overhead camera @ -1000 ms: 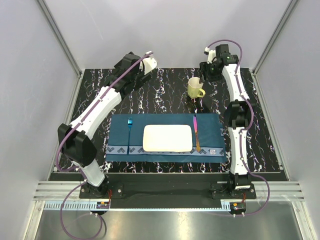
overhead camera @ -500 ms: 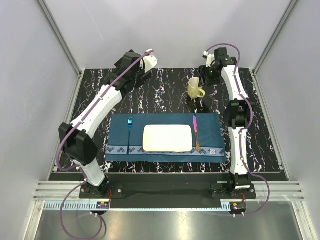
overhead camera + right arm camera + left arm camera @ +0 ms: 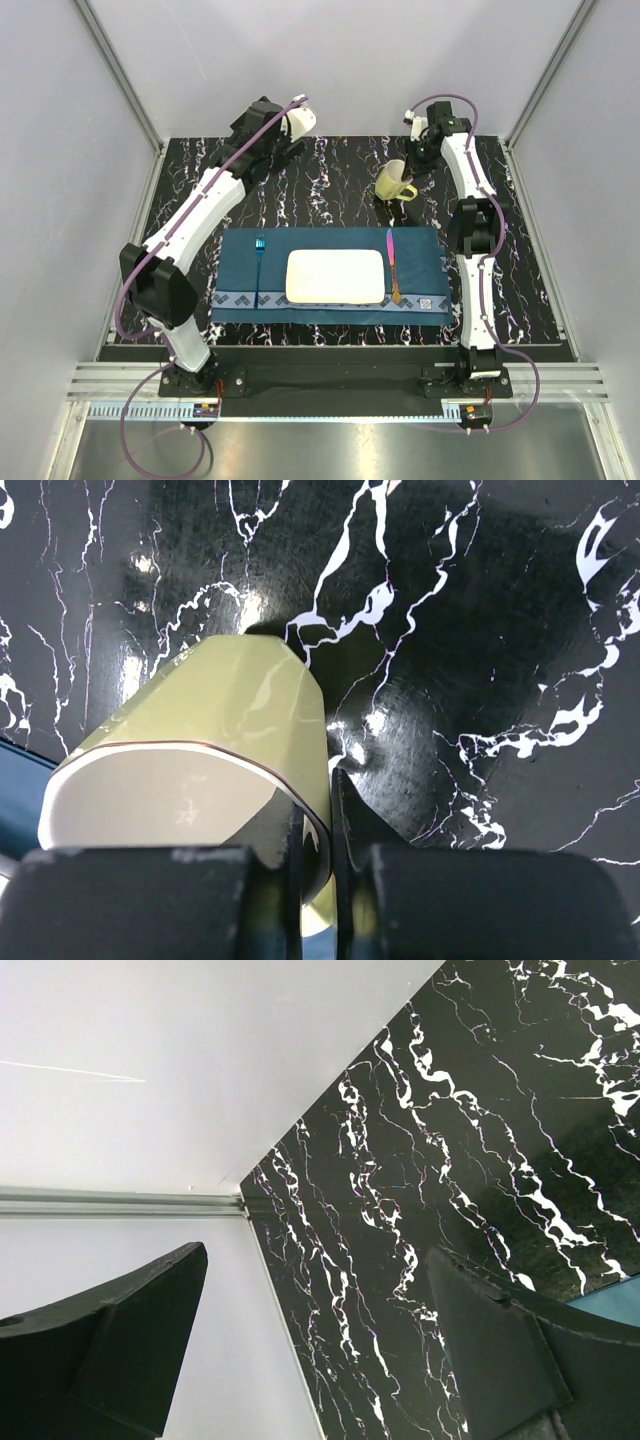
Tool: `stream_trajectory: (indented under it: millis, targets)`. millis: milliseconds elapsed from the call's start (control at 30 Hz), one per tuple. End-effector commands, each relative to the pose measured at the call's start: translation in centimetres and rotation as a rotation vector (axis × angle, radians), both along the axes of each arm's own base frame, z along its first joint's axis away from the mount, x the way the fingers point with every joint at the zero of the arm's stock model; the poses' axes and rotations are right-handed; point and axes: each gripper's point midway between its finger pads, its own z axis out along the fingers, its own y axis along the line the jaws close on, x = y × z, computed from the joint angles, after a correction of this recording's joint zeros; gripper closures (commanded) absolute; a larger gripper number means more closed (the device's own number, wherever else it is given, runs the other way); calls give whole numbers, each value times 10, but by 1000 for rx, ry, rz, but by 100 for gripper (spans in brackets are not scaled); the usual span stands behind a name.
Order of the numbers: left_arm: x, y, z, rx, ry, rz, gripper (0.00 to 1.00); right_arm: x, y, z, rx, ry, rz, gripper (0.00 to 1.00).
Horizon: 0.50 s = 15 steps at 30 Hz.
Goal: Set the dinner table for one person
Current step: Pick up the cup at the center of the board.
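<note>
Top view is bright and even for me: diffuse overhead light, faint soft shadows, and a white glare strip along the rail [image 3: 330,413] at the bottom. Right wrist view: hot glare spots on the glossy dinner table [image 3: 430,630] at upper left, pale streaks on the mug [image 3: 230,705], right gripper [image 3: 326,798] soft-focus at the bottom edge. Left wrist view: wall [image 3: 150,1020] at upper left blown white, left gripper [image 3: 318,1260] near-black with no detail, veins sharp.

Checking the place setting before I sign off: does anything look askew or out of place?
The yellow-green mug beyond the far right corner of the placemat is tilted, not standing upright; the right tool is pinching its rim. The plate and fork lie straight on the placemat.
</note>
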Motion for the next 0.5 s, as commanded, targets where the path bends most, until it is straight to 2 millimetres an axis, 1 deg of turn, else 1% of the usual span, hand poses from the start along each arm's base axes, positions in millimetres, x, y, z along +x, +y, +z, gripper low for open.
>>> stream_trajectory:
  millis: [0, 100, 233, 267, 300, 333, 367, 400, 433, 467]
  targets:
    - [5, -6, 30, -51, -77, -7, 1, -2, 10, 19, 18, -35, 27, 100]
    - [3, -5, 30, -50, -76, -6, 1, -5, 11, 20, 17, -30, 35, 100]
    - [-1, -3, 27, -50, -69, -2, 1, -6, 8, 27, -8, -45, 37, 100]
    - [-2, -2, 29, -52, -75, -1, 1, -4, 5, 34, -31, -67, 34, 100]
    - [-4, -1, 29, -52, -74, 2, 1, -3, 2, 37, -52, -82, 45, 100]
    - [-5, 0, 24, -51, -68, 5, 1, -1, -2, 45, -79, -104, 45, 100]
    - [-8, 1, 27, -58, -72, 3, 1, 0, -6, 51, -94, -121, 46, 100]
    - [-9, 2, 24, -58, -67, 7, 1, 0, -8, 57, -116, -140, 67, 100]
    - [-11, 2, 19, -58, -58, 5, 1, -2, -10, 70, -130, -161, 73, 100]
    - [-15, 3, 20, -66, -61, 4, 1, -4, -10, 76, -135, -173, 88, 100]
